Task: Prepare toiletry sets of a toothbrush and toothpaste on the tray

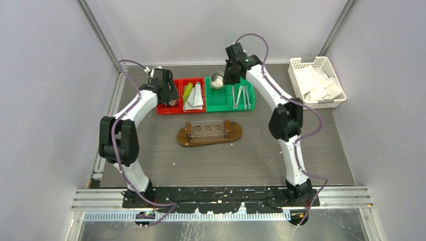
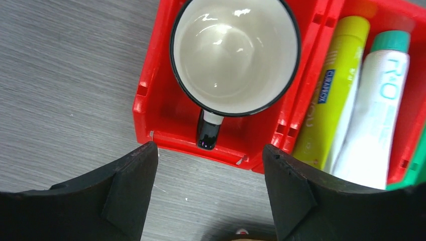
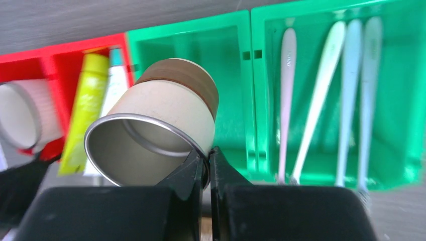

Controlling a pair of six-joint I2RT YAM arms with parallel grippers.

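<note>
From above, the right hand [image 1: 224,76] holds, above the left compartment of the green plastic bin [image 1: 221,103], the round beige cup with a steel rim [image 1: 217,79]. The left hand [image 1: 172,97] hangs over the red plastic bin [image 1: 168,110]. The oval wooden tray [image 1: 236,131] with its clear rack [image 1: 207,130] lies on the desk just in front of both bins and holds no set yet. A white slotted basket [image 1: 296,68] stands well to the right, out of the path.

From the left wrist, the left hand is released, fingers spread above a white enamel mug with a dark rim [image 2: 233,45] in the red bin's end compartment. A yellow-green tube [image 2: 331,95] and a whitish tube with a teal cap [image 2: 379,115] lie side by side in the next compartment.

From the right wrist, the right hand is clenched on the cup's rim, one finger inside and one outside, and the cup hangs tilted. The slim pale toothbrushes [image 3: 321,95] lie in the green bin's right compartment. Such a thin pinch may let the cup swing or slip, so it is best carried slowly over the bin wall before heading for the tray. The left hand nearby is the main obstacle.
</note>
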